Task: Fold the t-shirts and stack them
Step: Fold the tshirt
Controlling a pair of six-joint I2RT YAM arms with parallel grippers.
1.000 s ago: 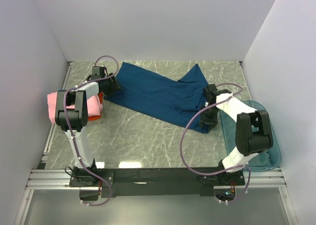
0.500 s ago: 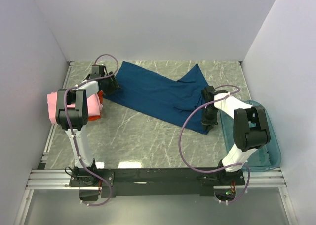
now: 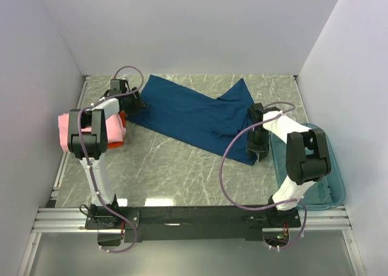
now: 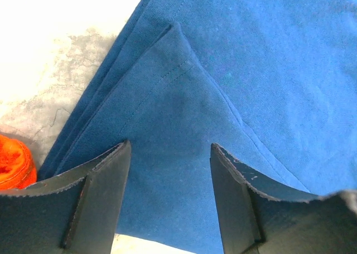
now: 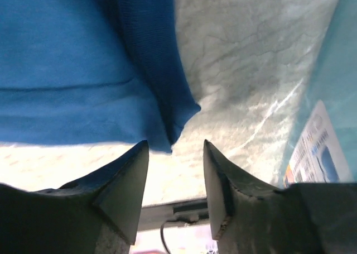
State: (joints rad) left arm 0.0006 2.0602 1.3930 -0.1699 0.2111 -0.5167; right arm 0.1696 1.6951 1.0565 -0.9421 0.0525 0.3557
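Tub: one teal tub (image 3: 330, 188), near-right corner of the worktop (image 3: 170, 167).
Right arm: elbow raised over the tub. The right gripper (image 5: 175, 148) is low with fingers spread, gripping nothing, with the navy t-shirt (image 3: 194, 112)'s near corner just ahead.
Left arm: stretched toward the far-left. The left gripper (image 4: 170, 148) has fingers spread above the navy folded edge.
Count: three shirts, one navy, one pink t-shirt (image 3: 65, 130), one orange t-shirt (image 4: 14, 162), the last two at the left edge.
Room: bare marble along the near edge.

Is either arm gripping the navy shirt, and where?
Nothing is held. Both jaws stand open: left gripper over a folded corner of the dark navy-blue cloth t-shirt, right gripper at another corner.
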